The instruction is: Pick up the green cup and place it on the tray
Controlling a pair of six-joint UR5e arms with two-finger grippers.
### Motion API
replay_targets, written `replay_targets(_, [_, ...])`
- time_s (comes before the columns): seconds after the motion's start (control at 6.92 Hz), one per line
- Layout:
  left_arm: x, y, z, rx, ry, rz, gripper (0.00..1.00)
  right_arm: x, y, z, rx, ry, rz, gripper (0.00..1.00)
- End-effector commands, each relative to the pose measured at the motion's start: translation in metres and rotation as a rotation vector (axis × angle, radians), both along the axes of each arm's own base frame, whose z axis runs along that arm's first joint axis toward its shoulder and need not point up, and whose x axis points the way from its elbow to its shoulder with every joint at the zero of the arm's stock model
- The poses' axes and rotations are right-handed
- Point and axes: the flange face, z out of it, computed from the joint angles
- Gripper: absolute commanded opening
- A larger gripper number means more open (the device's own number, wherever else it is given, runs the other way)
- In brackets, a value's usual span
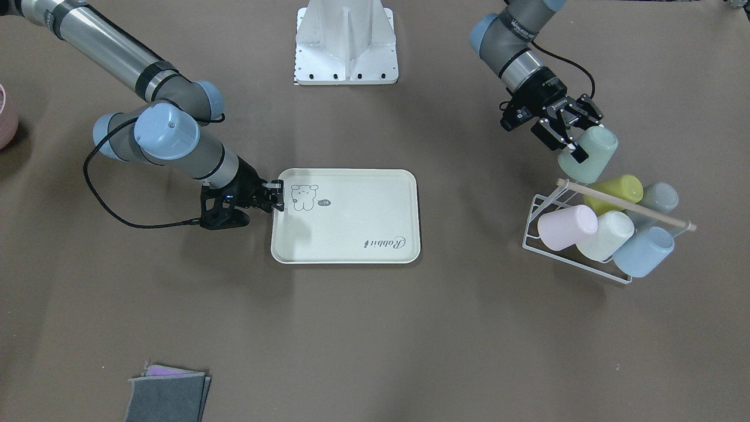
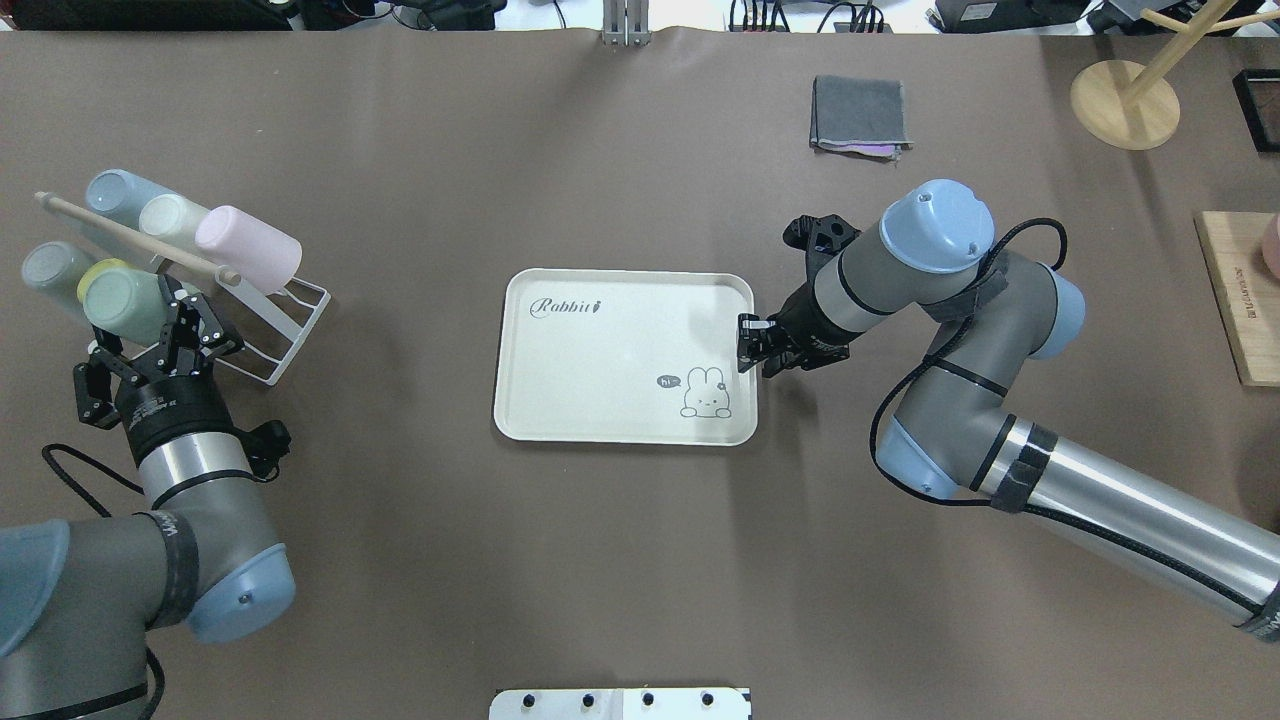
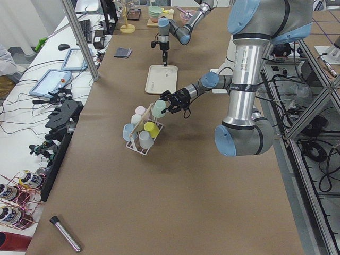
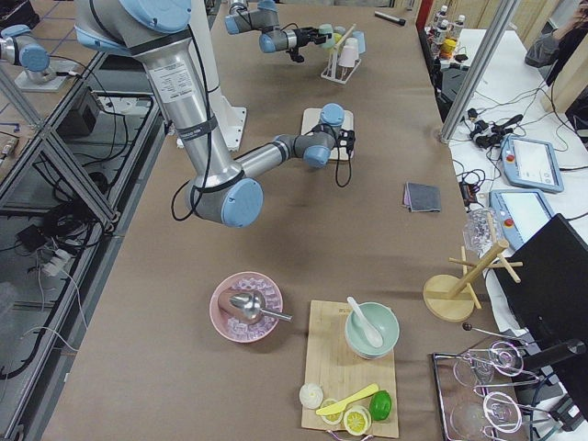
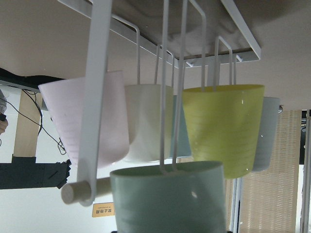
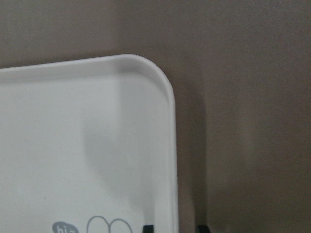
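Six cups noted at the rack (image 1: 562, 246). We find the left gripper (image 1: 567, 140) clamped on the green cup (image 1: 590, 153), just off the rack. Right gripper (image 2: 752, 345) pinches the tray (image 2: 600, 350) rim. Next: carry cup across, set down.

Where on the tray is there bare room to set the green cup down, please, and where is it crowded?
Most of the tray is bare, between the script and the rabbit drawing. Its edge by the right gripper, near the drawing, is tighter. The left gripper holds the green cup beside the crowded cup rack; brown table lies open between rack and tray.
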Motion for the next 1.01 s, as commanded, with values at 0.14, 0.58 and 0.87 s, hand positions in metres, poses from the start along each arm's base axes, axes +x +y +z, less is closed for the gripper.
replay_targets(0.14, [-0.060,-0.003,-0.031,-0.069,0.087,-0.043,0.13,0.047,-0.038,-0.022,-0.005,-0.004,0.078,1.00])
replay_targets(0.58, [-0.092,0.004,-0.072,-0.221,0.644,-0.219,0.13,0.139,-0.014,-0.031,-0.018,0.095,0.126,1.00])
replay_targets(0.87, [-0.081,0.005,-0.089,-0.292,1.182,-0.476,0.12,0.212,0.026,0.000,0.026,0.162,0.106,1.00])
